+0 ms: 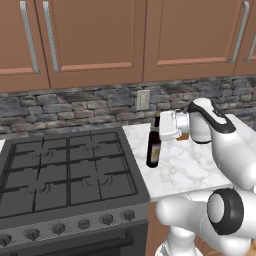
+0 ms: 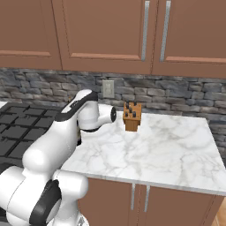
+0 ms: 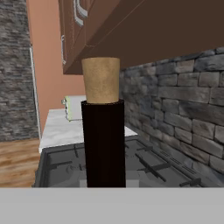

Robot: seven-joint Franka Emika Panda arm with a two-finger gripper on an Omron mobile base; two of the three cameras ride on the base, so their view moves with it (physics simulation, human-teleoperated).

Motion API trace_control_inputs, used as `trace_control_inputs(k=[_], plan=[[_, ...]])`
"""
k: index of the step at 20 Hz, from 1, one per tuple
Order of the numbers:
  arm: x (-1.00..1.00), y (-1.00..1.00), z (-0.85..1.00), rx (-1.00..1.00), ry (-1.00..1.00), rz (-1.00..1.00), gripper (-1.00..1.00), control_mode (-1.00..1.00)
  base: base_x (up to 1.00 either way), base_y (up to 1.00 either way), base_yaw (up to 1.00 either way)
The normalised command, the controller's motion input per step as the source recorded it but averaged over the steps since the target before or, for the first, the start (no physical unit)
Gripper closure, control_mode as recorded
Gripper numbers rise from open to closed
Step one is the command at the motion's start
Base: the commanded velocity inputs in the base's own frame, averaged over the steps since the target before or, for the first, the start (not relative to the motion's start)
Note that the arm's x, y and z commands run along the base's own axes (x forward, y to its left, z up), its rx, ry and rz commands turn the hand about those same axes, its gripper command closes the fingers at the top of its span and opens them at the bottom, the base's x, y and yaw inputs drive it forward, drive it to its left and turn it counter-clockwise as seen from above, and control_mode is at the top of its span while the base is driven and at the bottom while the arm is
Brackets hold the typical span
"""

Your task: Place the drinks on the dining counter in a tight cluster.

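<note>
Arm bent low, wrist horizontal; gripper (image 1: 159, 131) at wine bottle (image 1: 153, 150) neck over tabletop (image 1: 190, 170); finger closure not discernible.

A dark wine bottle neck (image 3: 103, 142) rises upright close to the camera, topped by a tan cork (image 3: 101, 80). Beyond it lies a black stove grate (image 3: 148, 164). A grey stone backsplash (image 3: 179, 109) runs along the right, with brown wooden cabinets (image 3: 144, 30) overhead. Farther off, a pale object (image 3: 74, 107) sits on a white counter (image 3: 59, 127), next to wooden flooring (image 3: 17, 159) on the left.
</note>
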Motion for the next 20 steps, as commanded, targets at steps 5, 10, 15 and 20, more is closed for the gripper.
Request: trace_control_inputs(k=[5,10,15,20], plan=[[0.0,0.0,0.0,0.0,0.0,0.0,1.0,-1.0,0.0,0.0,0.0],[0.0,0.0,0.0,0.0,0.0,0.0,1.0,1.0,-0.13,0.0,0.0],[0.0,0.0,0.0,0.0,0.0,0.0,1.0,1.0,-0.58,0.08,0.07],[0.0,0.0,0.0,0.0,0.0,0.0,1.0,1.0,-0.55,0.13,0.45]])
